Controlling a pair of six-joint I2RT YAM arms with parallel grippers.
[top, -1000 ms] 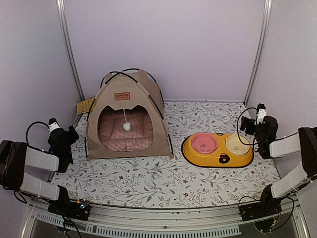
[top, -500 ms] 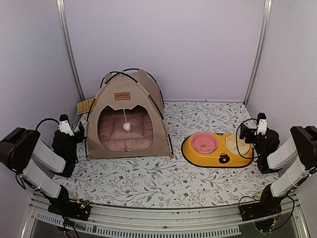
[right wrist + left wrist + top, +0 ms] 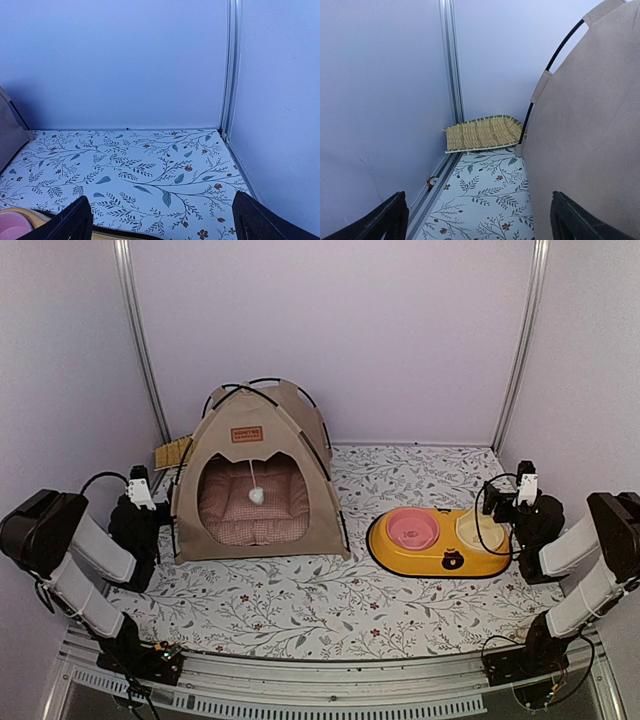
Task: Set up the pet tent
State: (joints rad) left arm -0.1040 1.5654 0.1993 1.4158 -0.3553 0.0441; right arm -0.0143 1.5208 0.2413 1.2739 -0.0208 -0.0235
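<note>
The pet tent [image 3: 285, 440] stands upright at the back left of the table, beige with thin black poles, a brown label patch and a white pom-pom [image 3: 256, 496] hanging in its doorway. A pink checked cushion [image 3: 250, 510] lies inside. My left gripper [image 3: 155, 508] is open just left of the tent, apart from it. In the left wrist view the left gripper [image 3: 480, 219] has only table between its fingers, with the tent wall [image 3: 590, 130] to its right. My right gripper [image 3: 497, 502] is open beside the feeder; in the right wrist view the right gripper [image 3: 162, 220] is empty.
A yellow feeder [image 3: 440, 552] with a pink bowl [image 3: 412, 530] and a cream bowl [image 3: 480, 530] sits at the right. A woven straw mat [image 3: 482, 132] lies in the back left corner behind the tent. Walls close in the left, right and back.
The left arm folded and its gripper moved right, close to the tent's left side. The right wrist shifted slightly beside the feeder. The tent has not moved.
</note>
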